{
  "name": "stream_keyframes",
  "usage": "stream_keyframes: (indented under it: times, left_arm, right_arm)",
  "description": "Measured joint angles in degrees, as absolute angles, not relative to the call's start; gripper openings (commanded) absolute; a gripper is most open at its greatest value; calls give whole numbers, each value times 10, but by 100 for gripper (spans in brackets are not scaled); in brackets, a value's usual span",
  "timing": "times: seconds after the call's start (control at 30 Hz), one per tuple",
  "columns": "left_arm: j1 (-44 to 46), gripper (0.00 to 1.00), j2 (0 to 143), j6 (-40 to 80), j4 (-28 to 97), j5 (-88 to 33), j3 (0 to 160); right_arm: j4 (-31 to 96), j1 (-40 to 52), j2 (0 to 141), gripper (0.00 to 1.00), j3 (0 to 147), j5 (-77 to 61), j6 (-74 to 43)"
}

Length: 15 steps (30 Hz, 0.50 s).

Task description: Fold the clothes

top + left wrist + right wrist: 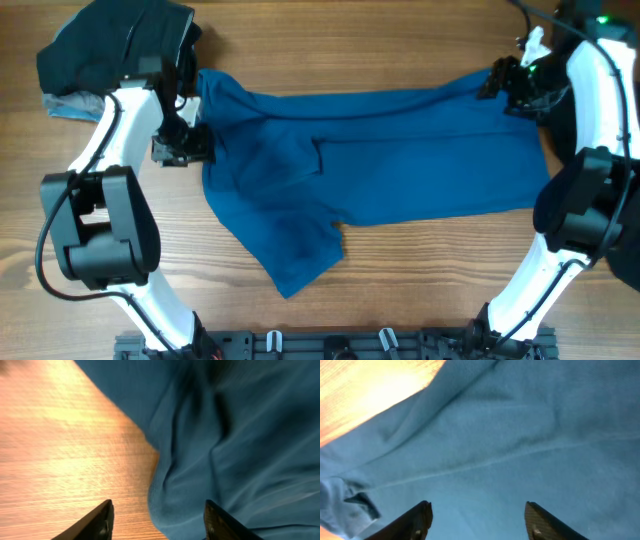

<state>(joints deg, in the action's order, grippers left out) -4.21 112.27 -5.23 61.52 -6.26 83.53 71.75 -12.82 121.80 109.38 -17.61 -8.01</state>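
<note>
Overhead: the big royal-blue knit polo shirt [400,160] lies spread out across the middle of the wooden table [350,40], with one sleeve poking toward the near edge. The left end effector [188,146] is at the shirt's left edge and the right end effector [498,78] is at its far right corner. A heap of dark garments [120,45] sits in the far left corner.

Left wrist: the fingers [102,517] are apart with nothing pinched, and the shirt's rumpled edge lies on the wood beneath.

Right wrist: the fingers [420,517] are apart too, over smooth blue fabric, gripping nothing.
</note>
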Motion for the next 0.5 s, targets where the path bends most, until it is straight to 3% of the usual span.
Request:
stream_keyframes:
  times: [0.07,0.1,0.13,0.2,0.37,0.5]
  left_arm:
    - [-42,40,1110,-51,613,-74,856]
    - [-42,25,1099,-51,607,-84,865]
    - [-42,14,1090,-50,598,-94,870]
    - [-42,4,1069,-50,575,-126,881]
    - [-27,11,1071,-53,542,-182,884]
    - [-4,4,1100,-53,519,-196,884]
  right_arm:
    - [669,-127,1218,17,1064,-190,-99]
    - [640,-127,1218,8,1046,-205,-103]
    - [617,-128,1218,4,1028,-221,-106]
    - [584,-128,1218,4,998,-246,-110]
    - [545,-128,1218,4,924,-284,-114]
    - [541,-128,1218,4,895,-292,-106]
